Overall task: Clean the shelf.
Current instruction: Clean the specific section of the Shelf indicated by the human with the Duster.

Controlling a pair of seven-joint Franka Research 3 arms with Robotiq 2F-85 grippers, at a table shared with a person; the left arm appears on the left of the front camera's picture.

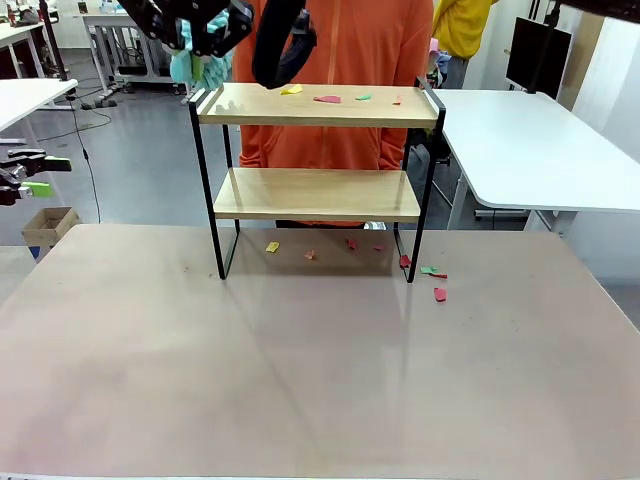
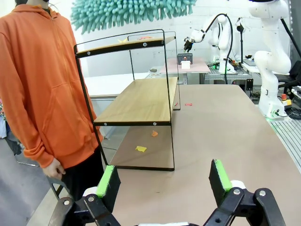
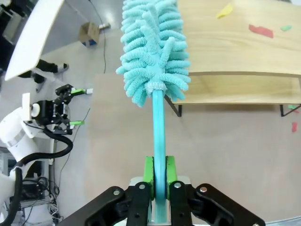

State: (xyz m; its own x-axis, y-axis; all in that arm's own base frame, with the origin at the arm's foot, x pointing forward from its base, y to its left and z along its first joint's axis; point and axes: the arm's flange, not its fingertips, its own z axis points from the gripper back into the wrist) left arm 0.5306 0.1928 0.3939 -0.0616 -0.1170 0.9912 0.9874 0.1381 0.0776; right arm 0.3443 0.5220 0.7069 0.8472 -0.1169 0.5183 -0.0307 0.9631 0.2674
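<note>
Table (image 1: 300,380), broad and pale brown, carries the shelf (image 1: 315,195) at its twelve o'clock edge. The rack sits square to the robot, so both wooden boards face the arms and a sweep along them would run from nine to three. A person (image 1: 350,40) in an orange hoodie stands just behind the rack at twelve, one hand hanging at the side, probably standing back so that the work falls to the robot. The right arm reaches across the middle to the top board's nine o'clock end. There the right gripper (image 3: 159,172) is clamped tight on the thin handle of a teal microfibre duster (image 3: 153,52). The handle runs straight out between the green pads, so the fluffy head leads and the wrist steers it. The head hangs at that end rail, above the board and apart from it as far as I can tell, which looks like the start of a stroke toward three o'clock. The left gripper (image 1: 45,175) hovers off the table at nine o'clock with its jaws spread wide and empty, well clear of the duster's path. Paper scraps lie on the top board: yellow (image 1: 291,89), red (image 1: 327,99) and green (image 1: 363,97). More lie on the table under the rack and by its five o'clock foot, among them a red scrap (image 1: 440,293), so the top board looks not yet cleared
</note>
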